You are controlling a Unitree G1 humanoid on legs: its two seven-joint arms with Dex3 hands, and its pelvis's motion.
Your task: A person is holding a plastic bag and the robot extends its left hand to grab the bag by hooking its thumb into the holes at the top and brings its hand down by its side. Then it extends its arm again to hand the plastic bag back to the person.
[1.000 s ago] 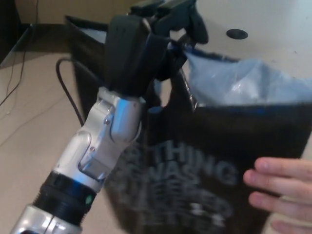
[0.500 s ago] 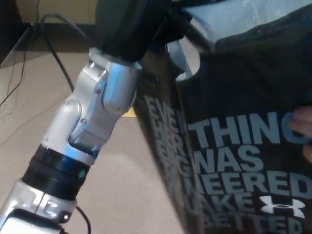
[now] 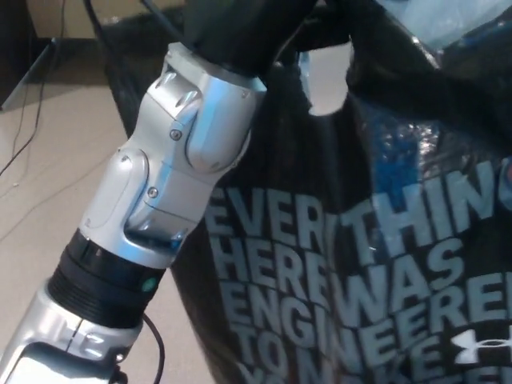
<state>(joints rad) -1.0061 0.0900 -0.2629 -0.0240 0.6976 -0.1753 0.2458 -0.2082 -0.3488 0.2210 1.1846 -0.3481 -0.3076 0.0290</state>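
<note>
Bag [image 3: 360, 264]: thin soft plastic, prob. light, slack; hangs just below left hand [image 3: 232, 24]. Best hold: cut-out hole [image 3: 326, 76] at top. Fingers cropped, grip can't tell.

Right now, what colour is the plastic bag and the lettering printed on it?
The plastic bag is black with pale grey-white block lettering, shown best in the head view.

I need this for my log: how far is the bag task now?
Looks done: the black plastic bag hangs beside the silver left arm, with its handle hole near the wrist, and a person's fingertip just shows at the right edge. In hand: the left robot hand is mostly cut off at the top edge, so the hook is unconfirmed. Left: lowering the arm, or handing back; which is unclear.
</note>
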